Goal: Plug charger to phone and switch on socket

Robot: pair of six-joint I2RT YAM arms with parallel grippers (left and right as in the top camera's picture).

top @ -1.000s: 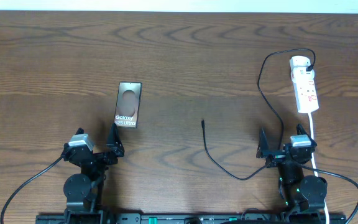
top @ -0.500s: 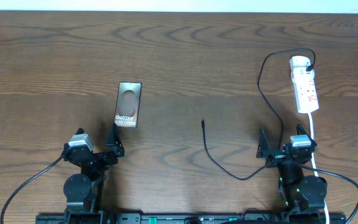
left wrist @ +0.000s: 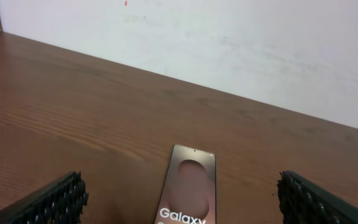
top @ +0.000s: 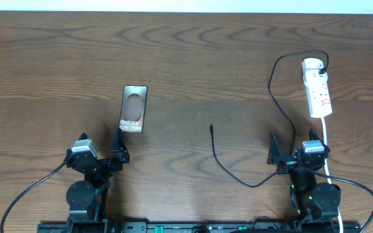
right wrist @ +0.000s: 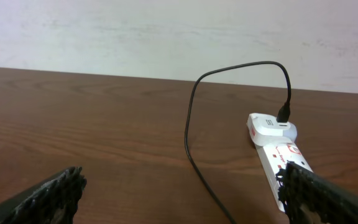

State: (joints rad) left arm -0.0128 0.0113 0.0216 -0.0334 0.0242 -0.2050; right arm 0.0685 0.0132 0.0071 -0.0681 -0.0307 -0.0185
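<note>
The phone (top: 134, 109) lies flat on the brown table (top: 193, 58). Its long axis runs away from the arms with a slight lean. The brownish oval sits at the far end and the white lettering at the near end.

Just off the phone's near end sits the left gripper (top: 101, 150). Its fingers (left wrist: 61, 199) are spread wide with nothing between them, and in its wrist view the phone shows between them.

Well off to the right of the phone lies the socket (top: 318, 90), its length roughly in line with the phone's. Its rounded end is farthest from the arms, and its white lead (top: 327, 139) leaves from the near end.

The charger (top: 272, 90) has its plug (top: 323, 66) seated at that rounded end. Its cable arcs toward the phone's side, drops back toward the arms, and curls round. The connector tip (top: 212, 129) lies between phone and socket, about level with the phone's near end, pointing away from the arms and touching neither.

The right gripper (top: 295, 152) is farther from the phone, near the socket's lead. Its fingers (right wrist: 55, 190) are also wide apart and hold nothing.
</note>
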